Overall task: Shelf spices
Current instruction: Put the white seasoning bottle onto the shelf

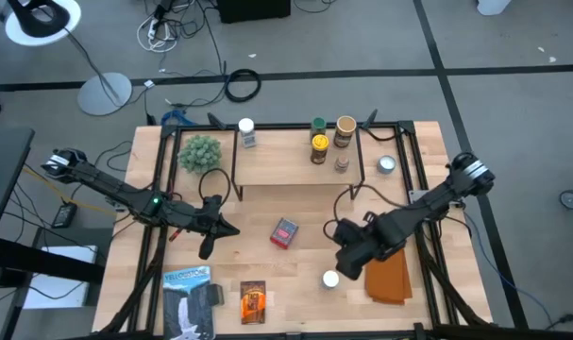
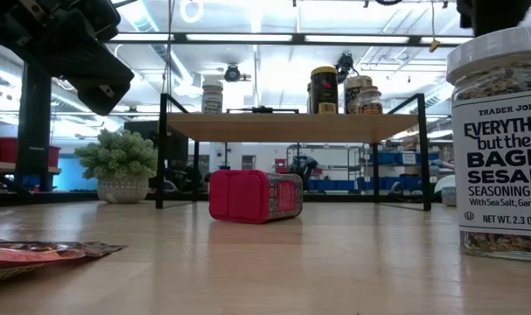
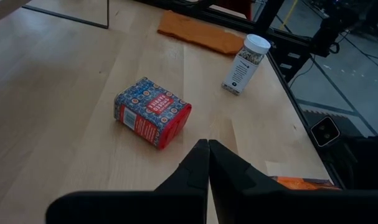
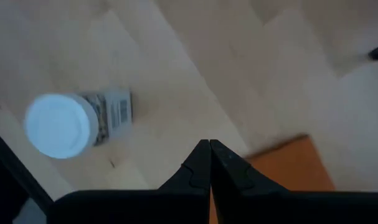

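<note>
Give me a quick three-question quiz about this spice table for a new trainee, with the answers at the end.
1. True or false: the red box already stands on the shelf.
2. Which tool hangs nearest the white-lidded jar at the table's front: A left tool, B right tool?
3. Fill in: the orange cloth lies on the table beside the ____ arm.

Key: 1 false, it lies on the table in front of the shelf. 2 B. 3 right.
</note>
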You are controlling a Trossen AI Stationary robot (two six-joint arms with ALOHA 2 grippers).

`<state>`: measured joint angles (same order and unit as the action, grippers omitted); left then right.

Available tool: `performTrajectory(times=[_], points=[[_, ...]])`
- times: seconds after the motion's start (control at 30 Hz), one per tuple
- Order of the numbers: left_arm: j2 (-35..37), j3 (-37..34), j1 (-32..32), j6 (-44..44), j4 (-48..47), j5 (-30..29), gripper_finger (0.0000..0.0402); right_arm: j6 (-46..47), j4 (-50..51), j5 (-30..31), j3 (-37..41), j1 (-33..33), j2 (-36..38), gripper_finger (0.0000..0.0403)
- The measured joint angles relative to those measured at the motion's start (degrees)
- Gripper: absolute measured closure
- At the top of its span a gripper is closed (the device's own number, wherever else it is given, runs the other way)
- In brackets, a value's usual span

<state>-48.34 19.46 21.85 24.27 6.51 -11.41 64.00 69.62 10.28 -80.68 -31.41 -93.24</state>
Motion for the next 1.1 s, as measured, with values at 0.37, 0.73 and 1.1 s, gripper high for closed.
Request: performTrajectory(times=[0.37,0.73,1.1], points=[[-0.02,0.00,0.02,0.01,0.03,-0.01,0.0387,1.41,-0.20,-8.41,0.00,-1.12,-5.15,0.0351],[-0.02,0.02,0.02,0.02,2.09,-0.01,0.0387,2.96,-0.32,-10.08,0.00,-2.00,-5.04,0.0199],[0.00,0.02,0.02,0.02,7.23,-0.63,0.0387,4.83,-5.23,-6.83,0.00,-6.32,-5.04,0.0112]])
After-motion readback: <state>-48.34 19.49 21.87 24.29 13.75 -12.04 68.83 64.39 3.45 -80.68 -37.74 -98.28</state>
